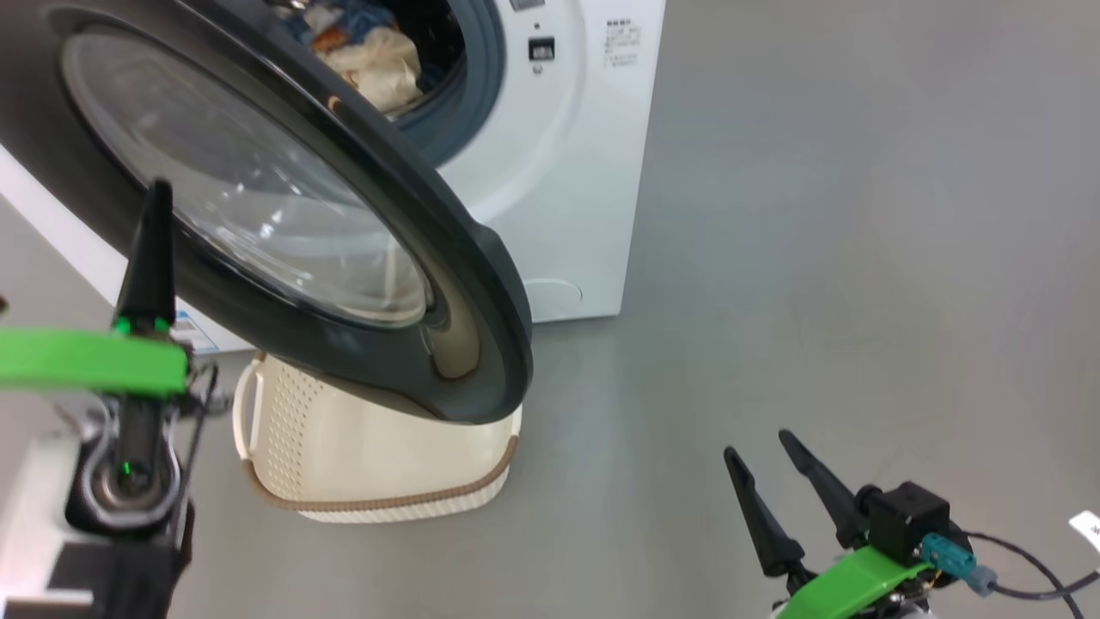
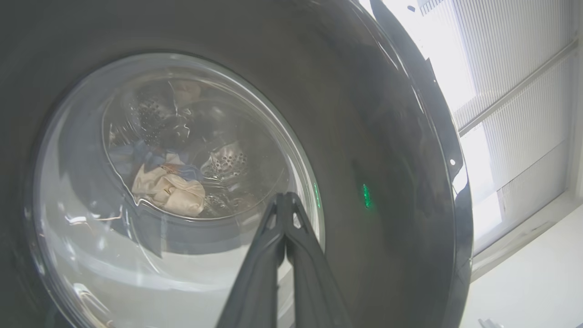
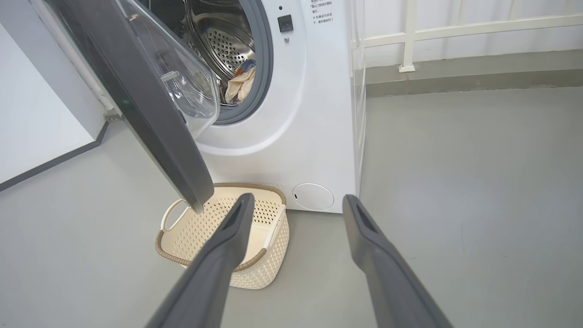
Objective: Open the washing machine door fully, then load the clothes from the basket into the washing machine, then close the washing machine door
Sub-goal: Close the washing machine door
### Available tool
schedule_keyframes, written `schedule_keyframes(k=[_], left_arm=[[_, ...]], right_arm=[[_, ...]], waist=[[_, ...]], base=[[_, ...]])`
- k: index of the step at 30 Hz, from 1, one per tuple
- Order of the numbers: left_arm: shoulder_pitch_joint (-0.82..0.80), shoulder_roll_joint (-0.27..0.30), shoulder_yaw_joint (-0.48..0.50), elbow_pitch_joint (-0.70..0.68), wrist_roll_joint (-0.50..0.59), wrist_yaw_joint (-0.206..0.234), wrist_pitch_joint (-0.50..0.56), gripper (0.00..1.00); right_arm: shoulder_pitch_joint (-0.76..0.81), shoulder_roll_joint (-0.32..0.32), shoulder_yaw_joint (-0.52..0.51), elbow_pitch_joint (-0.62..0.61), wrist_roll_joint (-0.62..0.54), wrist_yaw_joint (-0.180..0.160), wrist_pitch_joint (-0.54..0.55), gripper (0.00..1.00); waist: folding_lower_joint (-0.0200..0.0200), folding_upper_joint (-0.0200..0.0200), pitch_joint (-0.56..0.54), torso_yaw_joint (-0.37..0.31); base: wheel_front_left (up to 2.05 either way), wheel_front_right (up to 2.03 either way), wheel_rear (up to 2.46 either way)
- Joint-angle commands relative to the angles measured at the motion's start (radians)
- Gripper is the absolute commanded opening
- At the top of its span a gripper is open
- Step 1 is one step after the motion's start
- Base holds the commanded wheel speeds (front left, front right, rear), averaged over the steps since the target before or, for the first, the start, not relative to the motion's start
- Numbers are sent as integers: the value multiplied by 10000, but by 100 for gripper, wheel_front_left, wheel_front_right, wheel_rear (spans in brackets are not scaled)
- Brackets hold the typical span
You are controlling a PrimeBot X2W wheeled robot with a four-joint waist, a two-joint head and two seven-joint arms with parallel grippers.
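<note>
1. Left gripper (image 2: pixel 285 197) was pinched shut, holding nothing, tips at the outer face of the half-open washing machine door (image 1: pixel 464 301), apparently to push it home.
2. Clothes (image 3: pixel 239 86) lay in the drum (image 3: pixel 223 41) of the washing machine (image 3: pixel 314 127); basket (image 3: pixel 268 189) sat bare at its foot.
3. Right gripper (image 3: pixel 298 202) hung wide open, out front, clear.

Washing machine door (image 1: pixel 378 378): glossy black rim, clear glass centre.
Washing machine (image 1: pixel 567 172): white body, grey ring (image 3: pixel 266 68), steel drum (image 3: pixel 223 41) dotted with holes.
Clothes (image 1: pixel 378 64): cream-beige, with blue and orange patches.
Basket (image 3: pixel 273 255), below the open door: cream-white, perforated in rows, brown woven-look rim.
Left gripper (image 2: pixel 284 197) and right gripper: dark grey fingers.
Mount (image 1: pixel 86 361) behind the left gripper: bright green.
Floor (image 1: pixel 816 258): plain grey.
</note>
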Motion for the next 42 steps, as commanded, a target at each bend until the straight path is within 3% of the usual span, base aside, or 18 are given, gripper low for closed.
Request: schedule_keyframes(k=[1,3,4,6,9,13,22,31,42], left_arm=[[186,756,-92,-332,555,-90,-582,0],[473,1219,-523,-266,1261,-90,-1205,0],[619,1364,-632,-146,1549,-90,-1395,15],[838,1604,-714,52,2271,-90,-1615,100],[1155,1696,-424,285,3512,-90,-1695,100],[1827,1364,334,-206,5553,-32,-1703,100],[3673,760,935,-1262,8698,716,-1706,100],[5087,45,1514,-1920,9825,1197,-1707,100],[6134,-825,1891,-2036,10744,1189,-1707,100]], right_arm=[[167,43,196,-189,38,16,-122,100],[271,71,179,-205,23,16,-122,100],[334,89,168,-211,8,16,-122,100],[451,111,142,-214,3,16,-122,100],[609,123,105,-230,5,16,-122,100],[770,158,57,-311,-5,16,-122,100],[870,270,64,-446,-33,16,-122,100],[936,314,1,-703,-113,16,-122,100],[1088,426,-383,-992,-256,16,-122,100]], waist=[[0,-1,-366,118],[0,-1,-542,145],[0,-1,-637,159],[0,-1,-799,186],[0,-1,-1011,240],[0,-1,-1203,287],[0,-1,-1460,262],[0,-1,-1453,167],[0,-1,-1438,57]], base=[[0,0,0],[0,0,0],[0,0,0],[0,0,0],[0,0,0],[0,0,0],[0,0,0],[0,0,0],[0,0,0]])
